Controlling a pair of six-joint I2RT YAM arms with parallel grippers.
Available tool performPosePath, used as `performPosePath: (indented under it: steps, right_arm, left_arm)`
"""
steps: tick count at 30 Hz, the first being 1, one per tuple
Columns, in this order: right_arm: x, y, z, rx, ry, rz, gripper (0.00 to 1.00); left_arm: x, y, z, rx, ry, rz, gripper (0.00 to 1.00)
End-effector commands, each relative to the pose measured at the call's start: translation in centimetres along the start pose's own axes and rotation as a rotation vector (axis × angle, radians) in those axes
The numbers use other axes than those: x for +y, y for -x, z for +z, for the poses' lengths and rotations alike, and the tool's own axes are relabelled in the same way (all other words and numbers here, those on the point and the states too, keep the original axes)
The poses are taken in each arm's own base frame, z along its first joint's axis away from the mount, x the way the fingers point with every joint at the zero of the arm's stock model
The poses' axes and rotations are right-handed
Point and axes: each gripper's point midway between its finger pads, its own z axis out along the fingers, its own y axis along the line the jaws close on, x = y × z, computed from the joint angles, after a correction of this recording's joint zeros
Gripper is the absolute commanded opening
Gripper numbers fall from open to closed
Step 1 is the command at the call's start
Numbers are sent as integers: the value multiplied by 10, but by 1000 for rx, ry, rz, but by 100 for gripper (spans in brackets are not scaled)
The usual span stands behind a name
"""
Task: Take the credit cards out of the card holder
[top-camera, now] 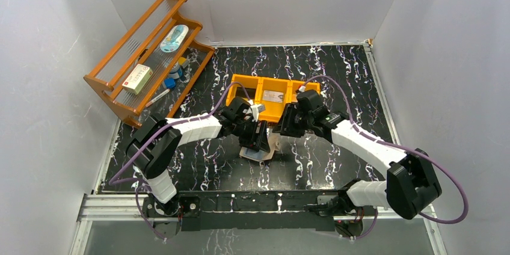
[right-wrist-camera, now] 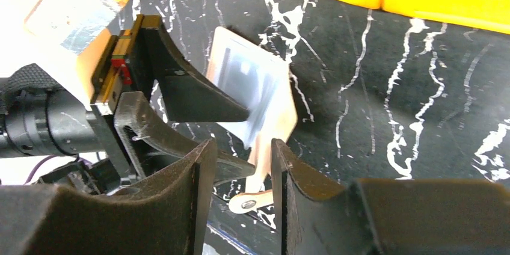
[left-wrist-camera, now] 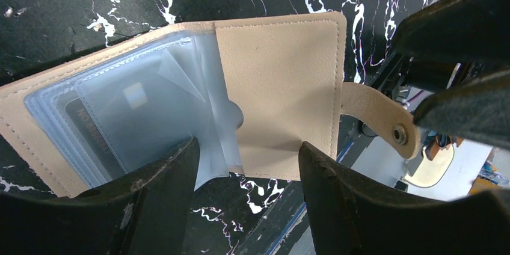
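Note:
The beige card holder point(left-wrist-camera: 279, 80) lies open on the black marbled table, just in front of my grippers in the top view point(top-camera: 260, 154). Its clear silvery-blue sleeves point(left-wrist-camera: 150, 104) fan out to the left, and a dark card point(left-wrist-camera: 90, 138) shows inside them. The closing tab point(left-wrist-camera: 385, 119) points right. My left gripper point(left-wrist-camera: 246, 165) is open and straddles the holder's near edge, with one finger point(left-wrist-camera: 168, 183) over the sleeves. My right gripper point(right-wrist-camera: 240, 177) is open, and the tab point(right-wrist-camera: 252, 201) is still beyond and below its fingertips.
The orange three-compartment tray point(top-camera: 246, 86) sits just behind the grippers, with a flat item in its middle compartment. A wooden rack point(top-camera: 111, 80) with boxes and small items leans at the back left. White walls close in on the sides and back.

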Motion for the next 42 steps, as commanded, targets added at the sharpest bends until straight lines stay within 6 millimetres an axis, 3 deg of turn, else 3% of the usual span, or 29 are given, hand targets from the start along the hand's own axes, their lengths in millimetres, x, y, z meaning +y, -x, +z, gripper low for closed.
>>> performPosePath:
  steps: [1,6,13,17,24,31,42]
  right_arm:
    - [43,13,0,-4,173,-11,45]
    - [44,3,16,69,194,34,44]
    - [3,-21,37,146,40,103,43]
    - [-22,-34,40,157,-44,110,43]
    - [-46,-39,38,160,-150,85,41]
    - [-51,-44,43,190,-149,45,39]
    - [-60,-52,49,211,-169,46,39]
  left_arm:
    - [3,-7,0,20,10,-4,60]
    - [8,-10,0,27,35,-17,60]
    - [15,-11,-4,4,77,-21,60]
    - [14,-7,-9,-16,95,-9,61]
    - [11,1,-19,-50,126,7,63]
    - [17,15,-38,-132,218,50,70]
    - [42,1,-23,-90,290,-43,73]
